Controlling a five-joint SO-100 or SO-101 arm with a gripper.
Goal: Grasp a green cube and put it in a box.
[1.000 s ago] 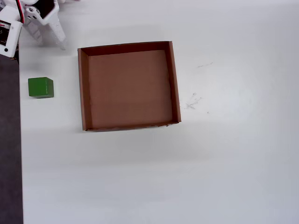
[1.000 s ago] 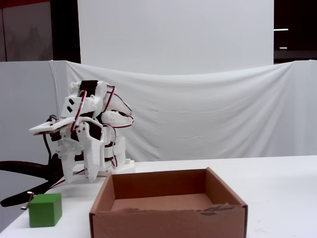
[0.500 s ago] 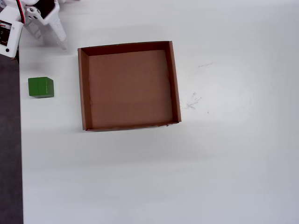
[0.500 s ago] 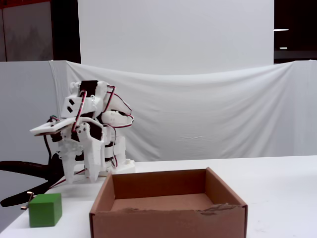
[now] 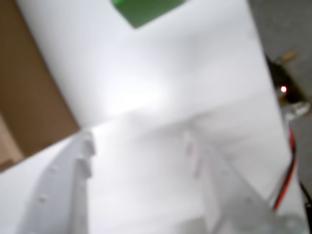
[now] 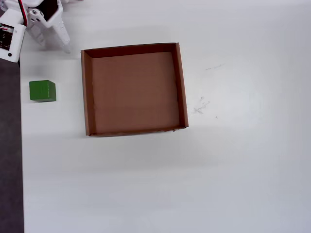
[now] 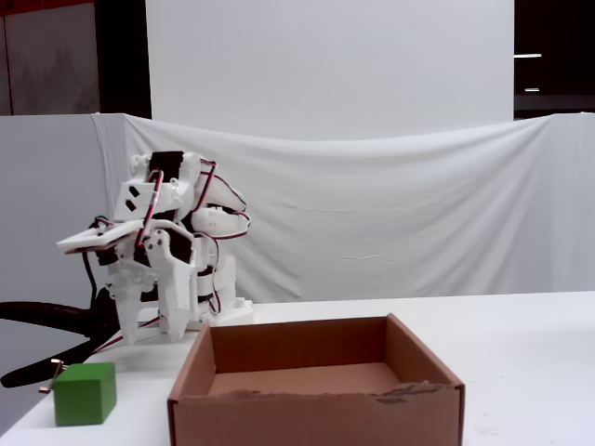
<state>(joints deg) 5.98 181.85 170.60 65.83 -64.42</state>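
No readable text or brand on anything in any view. Green cube (image 6: 42,91) sits on white tabletop (image 6: 233,170) near its left edge in overhead view, left of the box (image 6: 86,97), apart from it. Box floor is bare cardboard. End effector (image 6: 51,42) is above the tabletop behind the cube, fingers (image 5: 80,195) spread apart, nothing btwn them in wrist view.

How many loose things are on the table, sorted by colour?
Green: 1, the green cube, on the table beside the box
Brown: 1, the box, nothing inside it
Total: 2
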